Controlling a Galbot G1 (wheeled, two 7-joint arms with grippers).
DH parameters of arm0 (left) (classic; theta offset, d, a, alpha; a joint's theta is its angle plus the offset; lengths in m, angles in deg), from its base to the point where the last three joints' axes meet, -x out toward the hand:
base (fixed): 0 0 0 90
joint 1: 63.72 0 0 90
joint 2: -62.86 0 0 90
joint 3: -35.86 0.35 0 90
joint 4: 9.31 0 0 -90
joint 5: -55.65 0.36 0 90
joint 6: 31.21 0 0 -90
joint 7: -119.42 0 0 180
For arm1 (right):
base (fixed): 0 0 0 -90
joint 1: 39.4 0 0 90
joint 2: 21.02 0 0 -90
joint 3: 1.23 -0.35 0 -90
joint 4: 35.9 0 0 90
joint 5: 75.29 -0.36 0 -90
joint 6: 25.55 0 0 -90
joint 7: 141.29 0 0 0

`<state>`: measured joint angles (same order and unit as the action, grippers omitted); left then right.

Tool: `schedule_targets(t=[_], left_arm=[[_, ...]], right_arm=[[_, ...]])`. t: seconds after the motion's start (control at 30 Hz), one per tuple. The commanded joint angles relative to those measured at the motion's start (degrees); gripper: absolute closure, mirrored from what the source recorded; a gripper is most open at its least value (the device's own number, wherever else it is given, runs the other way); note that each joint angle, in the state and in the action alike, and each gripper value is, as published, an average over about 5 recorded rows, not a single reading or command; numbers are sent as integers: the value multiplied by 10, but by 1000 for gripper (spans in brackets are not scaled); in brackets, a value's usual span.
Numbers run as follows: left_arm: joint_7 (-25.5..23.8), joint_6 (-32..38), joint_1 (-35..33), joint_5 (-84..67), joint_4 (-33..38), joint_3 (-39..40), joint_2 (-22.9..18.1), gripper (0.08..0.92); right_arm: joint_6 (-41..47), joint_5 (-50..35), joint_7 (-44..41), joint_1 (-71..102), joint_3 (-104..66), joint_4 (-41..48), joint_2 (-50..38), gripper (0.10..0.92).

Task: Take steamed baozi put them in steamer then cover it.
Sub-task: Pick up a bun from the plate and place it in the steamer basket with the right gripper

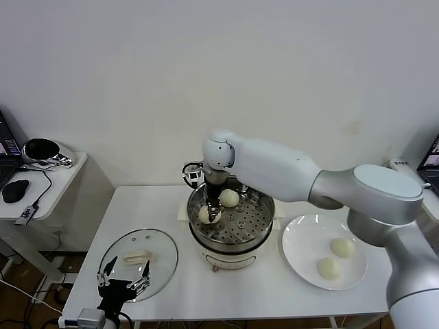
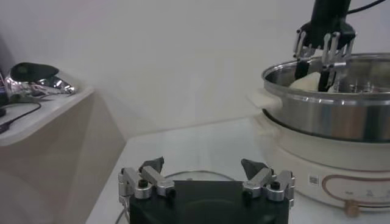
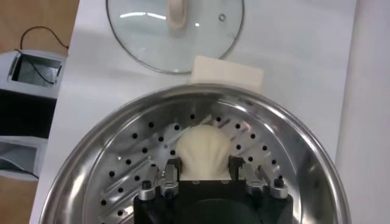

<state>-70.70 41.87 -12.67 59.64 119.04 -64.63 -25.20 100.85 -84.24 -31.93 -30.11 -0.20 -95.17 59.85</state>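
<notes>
The steel steamer [image 1: 259, 232] on its cream base stands mid-table. My right gripper [image 1: 210, 214] reaches down into it, shut on a baozi [image 1: 204, 215] resting on the perforated tray at the robot's-left side. In the right wrist view the baozi [image 3: 204, 149] sits between the fingers of my right gripper [image 3: 205, 165]. A second baozi [image 1: 229, 198] lies farther back on the tray. Two more baozi [image 1: 343, 247] [image 1: 329, 268] lie on the white plate [image 1: 296, 241]. The glass cover [image 1: 162, 259] lies flat on the table to the left. My left gripper [image 1: 123, 283] hangs open at the cover's near edge, holding nothing.
A low side table [image 1: 65, 171] with a mouse, cables and a shiny metal item stands beyond the white table's left edge. The white table's front edge runs just below the cover and the plate. In the left wrist view the steamer [image 2: 329, 112] rises to one side of my left gripper [image 2: 203, 168].
</notes>
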Motion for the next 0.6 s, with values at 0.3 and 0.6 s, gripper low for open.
schedule_targets(t=[0.3,0.6], left_arm=[[2,0,1,-3,0,1,-3,177],[4,0,-2,-1,0,4,-10,177]], right_arm=[[2,17,22,11,-14,-11,-12,297],[2,1,20,-25,-35,-124,-124,203]])
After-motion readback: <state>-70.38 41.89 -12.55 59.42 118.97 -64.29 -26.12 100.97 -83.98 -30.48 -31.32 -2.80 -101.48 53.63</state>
